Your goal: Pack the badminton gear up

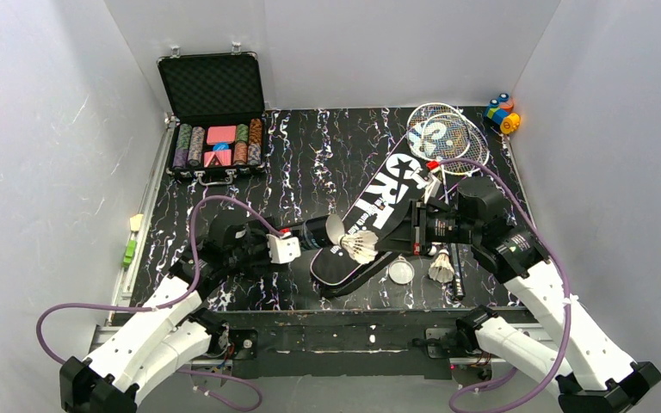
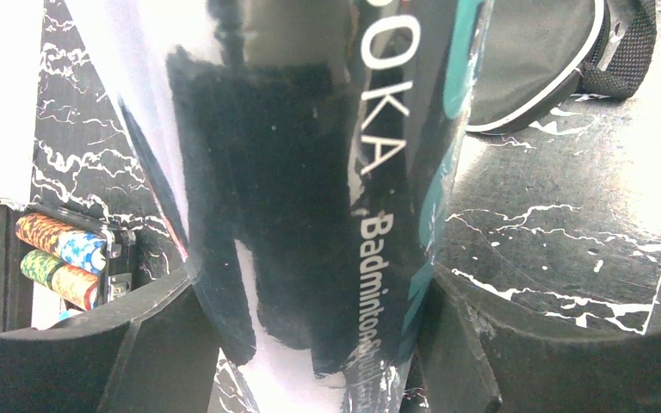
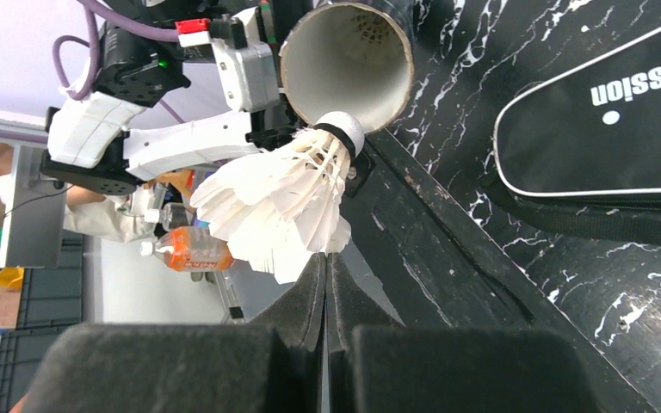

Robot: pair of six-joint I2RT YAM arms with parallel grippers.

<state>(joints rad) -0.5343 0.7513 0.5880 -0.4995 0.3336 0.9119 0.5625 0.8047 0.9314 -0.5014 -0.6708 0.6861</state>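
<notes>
Your left pincer (image 2: 314,340) is clamped round the tube (image 2: 310,172), which looks lifted off the tabletop (image 1: 310,155), though it's hard to tell. Your right pincer (image 3: 325,284) is pinched together on the shuttlecock (image 3: 280,202) feathers, with the cork at the tube mouth. Past that is the bag (image 1: 379,206), then the rackets (image 1: 443,133) at the far edge.

Bright, even light falls from overhead in the top view, leaving the pale walls (image 1: 52,129) flat and the shadows on the marbled tabletop (image 1: 327,155) soft. In the left wrist view the tube (image 2: 310,215) carries white glare streaks, the picture burns out at 10 o'clock, and the lettering blurs toward 6 o'clock. In the right wrist view the shuttlecock (image 3: 284,198) is crisp and near-white, and the background at 9 o'clock is hazy.
</notes>
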